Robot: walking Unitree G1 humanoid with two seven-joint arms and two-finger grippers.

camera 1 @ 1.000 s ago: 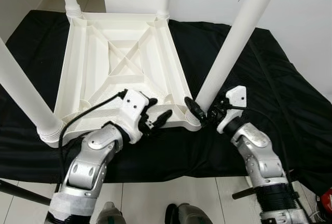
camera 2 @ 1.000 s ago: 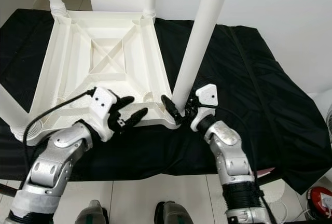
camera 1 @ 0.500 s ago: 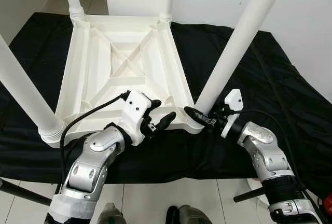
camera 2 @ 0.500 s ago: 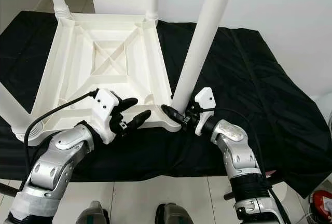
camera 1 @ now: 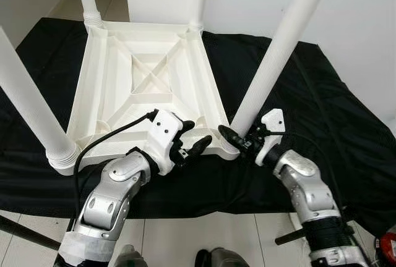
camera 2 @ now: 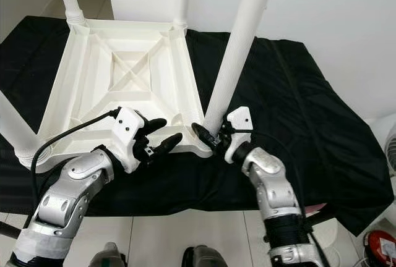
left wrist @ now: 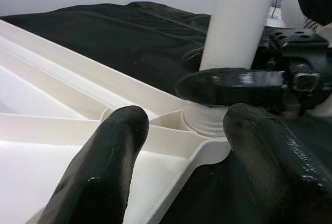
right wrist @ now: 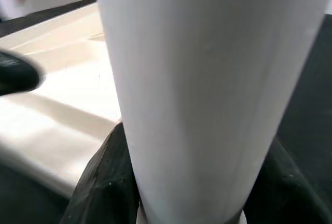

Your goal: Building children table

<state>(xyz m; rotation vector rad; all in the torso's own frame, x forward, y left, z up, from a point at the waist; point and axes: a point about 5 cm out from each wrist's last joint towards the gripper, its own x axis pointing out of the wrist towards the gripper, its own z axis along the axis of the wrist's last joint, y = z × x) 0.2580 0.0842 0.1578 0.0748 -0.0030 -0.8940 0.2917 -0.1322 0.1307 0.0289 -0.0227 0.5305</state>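
At the near right corner of the upturned table [camera 1: 148,81] on black cloth [camera 1: 322,112], right hand [camera 1: 238,142] grips the leg [camera 1: 272,63] low; left hand [camera 1: 189,146] open beside. Light, stiff, slippery plastic.

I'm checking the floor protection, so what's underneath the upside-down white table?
A black cloth lies under the upside-down table, spreading past the left, right and near sides. Whatever is beneath the tabletop itself is covered, as is the floor under the cloth.
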